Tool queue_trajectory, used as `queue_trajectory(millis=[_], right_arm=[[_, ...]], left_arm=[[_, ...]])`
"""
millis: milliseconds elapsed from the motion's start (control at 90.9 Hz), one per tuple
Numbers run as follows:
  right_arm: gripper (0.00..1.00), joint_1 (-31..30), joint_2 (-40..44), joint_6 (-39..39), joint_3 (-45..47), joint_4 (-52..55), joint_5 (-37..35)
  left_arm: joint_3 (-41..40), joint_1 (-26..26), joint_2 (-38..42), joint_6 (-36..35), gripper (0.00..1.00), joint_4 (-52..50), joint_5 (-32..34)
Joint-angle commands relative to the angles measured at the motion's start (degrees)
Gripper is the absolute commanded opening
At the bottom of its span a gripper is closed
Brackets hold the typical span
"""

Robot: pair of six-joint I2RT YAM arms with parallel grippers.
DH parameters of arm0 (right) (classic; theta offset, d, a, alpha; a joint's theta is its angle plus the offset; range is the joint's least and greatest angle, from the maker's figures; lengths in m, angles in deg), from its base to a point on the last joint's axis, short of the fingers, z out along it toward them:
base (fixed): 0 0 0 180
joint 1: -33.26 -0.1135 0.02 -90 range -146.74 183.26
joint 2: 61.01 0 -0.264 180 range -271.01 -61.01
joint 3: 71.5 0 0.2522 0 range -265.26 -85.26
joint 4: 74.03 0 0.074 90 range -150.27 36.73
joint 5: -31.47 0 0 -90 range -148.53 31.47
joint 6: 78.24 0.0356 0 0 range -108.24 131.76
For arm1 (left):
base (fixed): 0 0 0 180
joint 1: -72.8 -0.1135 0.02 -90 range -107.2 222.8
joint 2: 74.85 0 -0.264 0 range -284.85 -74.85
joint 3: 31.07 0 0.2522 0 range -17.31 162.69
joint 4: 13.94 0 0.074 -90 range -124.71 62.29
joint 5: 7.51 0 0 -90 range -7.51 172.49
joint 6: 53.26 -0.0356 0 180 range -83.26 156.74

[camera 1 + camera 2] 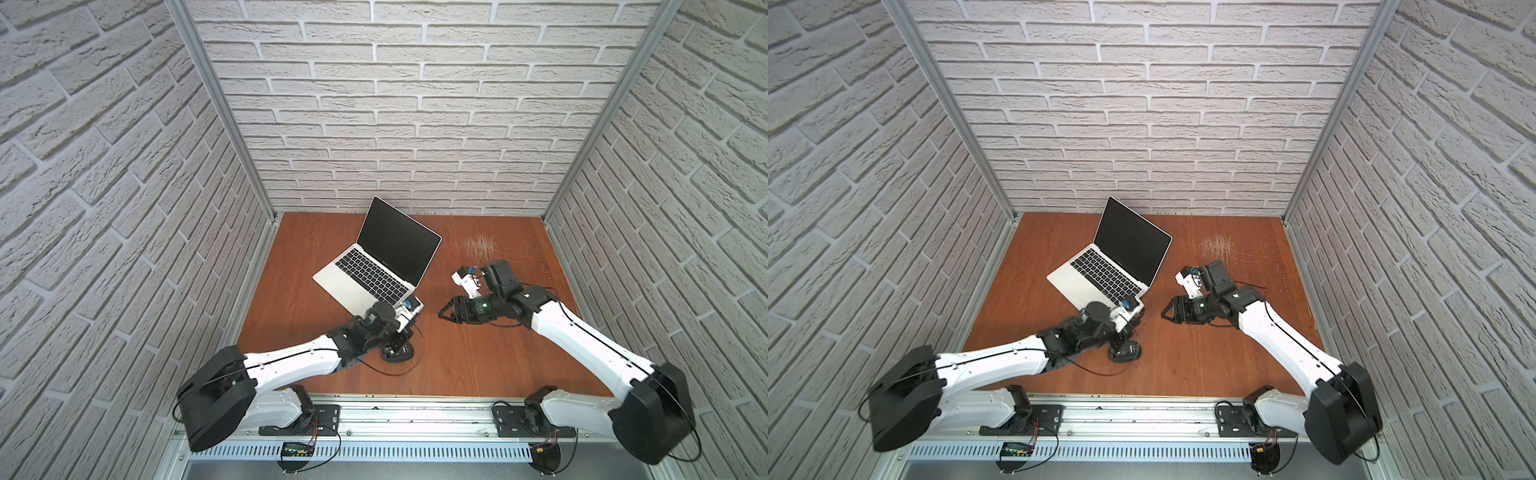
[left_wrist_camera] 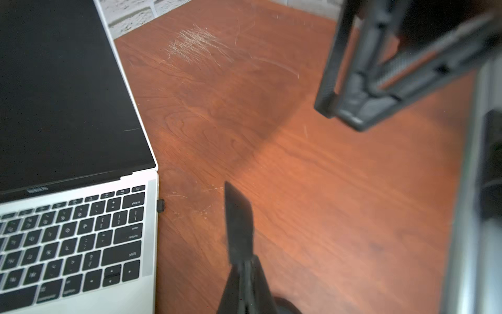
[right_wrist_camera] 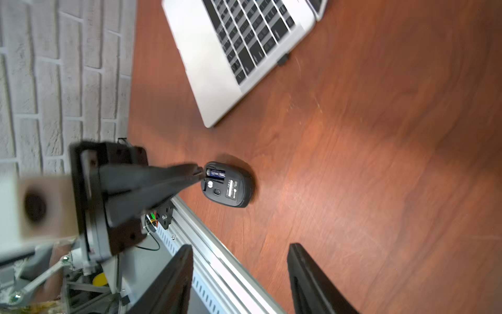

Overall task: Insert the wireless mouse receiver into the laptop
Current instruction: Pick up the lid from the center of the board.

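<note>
The open silver laptop point(image 1: 353, 276) point(image 1: 1077, 278) stands at the back left of the wooden table. The wireless mouse receiver point(image 2: 160, 205) point(image 3: 283, 59), a tiny dark nub, sticks out of the laptop's point(image 2: 152, 217) point(image 3: 206, 68) right edge near the screen hinge. The black mouse point(image 1: 397, 353) point(image 1: 1125, 351) point(image 3: 228, 185) lies belly up with its battery bay open. My left gripper point(image 2: 244, 265) point(image 3: 199, 174) is shut on a flat black cover piece point(image 2: 239, 223), held in the air near the mouse. My right gripper point(image 3: 240, 247) point(image 1: 446, 313) point(image 1: 1168, 312) hangs open and empty over bare table, to the right of the laptop.
A patch of pale scratches point(image 1: 480, 245) point(image 2: 195, 43) marks the wood behind the right arm. An aluminium rail point(image 1: 415, 415) point(image 3: 217, 244) runs along the table's front edge. Brick-patterned walls close in the back and both sides.
</note>
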Motion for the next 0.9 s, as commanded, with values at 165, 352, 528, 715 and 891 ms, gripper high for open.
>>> queue_trajectory(millis=[165,352,528,715,891], right_arm=[[0.70,-1.53,-3.22,-6.73,0.15,-12.73,24.36],[0.50,-3.19,-4.06,-7.71,-0.83,-12.95,29.74],[0.27,-4.39,-4.81,-7.83,-1.29,-12.77,33.99],[0.06,-4.70,-4.87,-8.54,-1.51,-11.83,32.86],[0.03,-4.62,-1.42,-7.01,-0.39,-11.53,22.89]], left_arm=[[2.63,-6.35,2.70,19.83,0.00,3.90,-41.20],[4.59,-6.55,1.42,20.23,0.00,2.73,-43.99],[4.75,-6.61,0.63,20.27,0.00,2.39,-43.89],[4.85,-6.65,-0.18,19.14,0.09,-0.28,-41.75],[2.40,-6.46,3.36,20.56,0.82,-8.94,-24.28]])
